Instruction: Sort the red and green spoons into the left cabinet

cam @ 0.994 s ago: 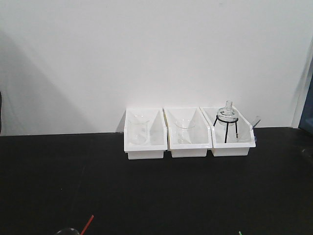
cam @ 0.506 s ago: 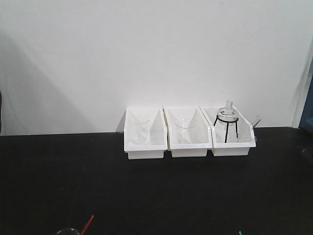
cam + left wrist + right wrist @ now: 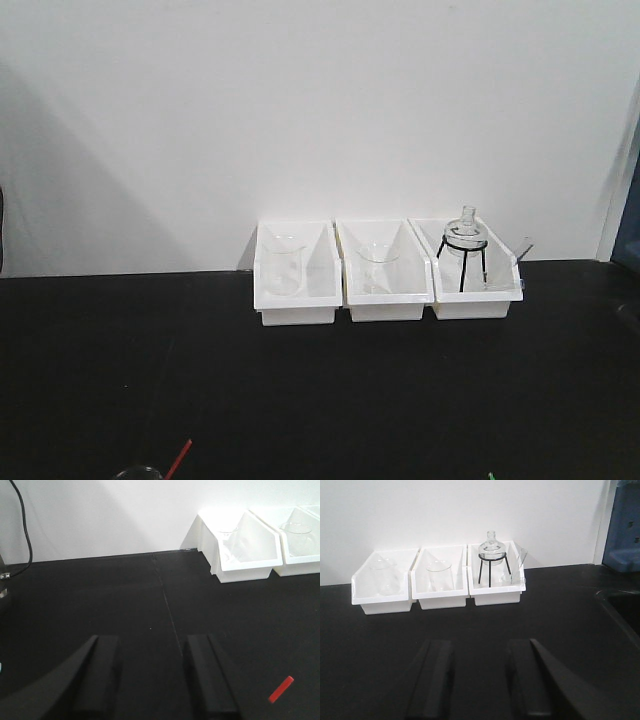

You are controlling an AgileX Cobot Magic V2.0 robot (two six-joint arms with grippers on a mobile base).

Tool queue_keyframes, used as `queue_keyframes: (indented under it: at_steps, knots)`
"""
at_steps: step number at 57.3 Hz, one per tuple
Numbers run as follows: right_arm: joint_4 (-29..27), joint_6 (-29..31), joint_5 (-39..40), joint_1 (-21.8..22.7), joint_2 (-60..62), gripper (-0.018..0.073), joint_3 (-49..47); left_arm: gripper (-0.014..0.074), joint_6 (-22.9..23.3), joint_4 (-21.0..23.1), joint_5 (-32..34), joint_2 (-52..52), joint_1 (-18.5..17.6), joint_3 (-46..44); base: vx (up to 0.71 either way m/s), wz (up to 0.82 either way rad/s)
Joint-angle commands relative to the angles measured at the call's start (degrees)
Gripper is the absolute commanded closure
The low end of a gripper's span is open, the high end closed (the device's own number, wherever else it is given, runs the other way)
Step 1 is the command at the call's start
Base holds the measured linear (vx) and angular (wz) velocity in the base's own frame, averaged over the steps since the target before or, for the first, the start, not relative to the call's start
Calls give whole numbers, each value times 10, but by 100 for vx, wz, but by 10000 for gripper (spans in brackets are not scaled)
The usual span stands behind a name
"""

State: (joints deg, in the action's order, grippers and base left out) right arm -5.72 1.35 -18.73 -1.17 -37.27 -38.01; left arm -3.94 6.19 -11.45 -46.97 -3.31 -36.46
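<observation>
Both red spoon and green spoon lie unmoved.

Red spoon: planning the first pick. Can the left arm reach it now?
Probably yes: the left claw is open and empty; the red spoon shows just right of it, nothing between.

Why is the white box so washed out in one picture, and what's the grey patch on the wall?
Left wrist view: the nearest white bin is overexposed, its top rim melting into the bright wall; the left pincer is dark and soft-edged. Front view: the grey patch is a broad soft shadow on the wall's left side. Right wrist view: evenly lit, no glare.
</observation>
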Motion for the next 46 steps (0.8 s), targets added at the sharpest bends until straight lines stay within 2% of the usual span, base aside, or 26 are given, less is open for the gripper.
queue_keyframes:
  at_steps: [1, 17, 27, 37, 46]
  knots:
    - [-4, 1, 49, 1, -4, 197, -20, 81, 2, 6, 37, 1, 1, -21, 0, 0]
    - [-1, 2, 47, 1, -4, 196, -20, 80, 2, 6, 25, 1, 1, -21, 0, 0]
    - [6, 17, 46, 1, -4, 93, -20, 80, 2, 6, 24, 1, 1, -21, 0, 0]
    - [25, 23, 46, 1, -4, -62, -20, 80, 2, 6, 19, 1, 1, -21, 0, 0]
    - [25, 21, 9, 1, -4, -77, -20, 80, 2, 6, 8, 1, 1, -21, 0, 0]
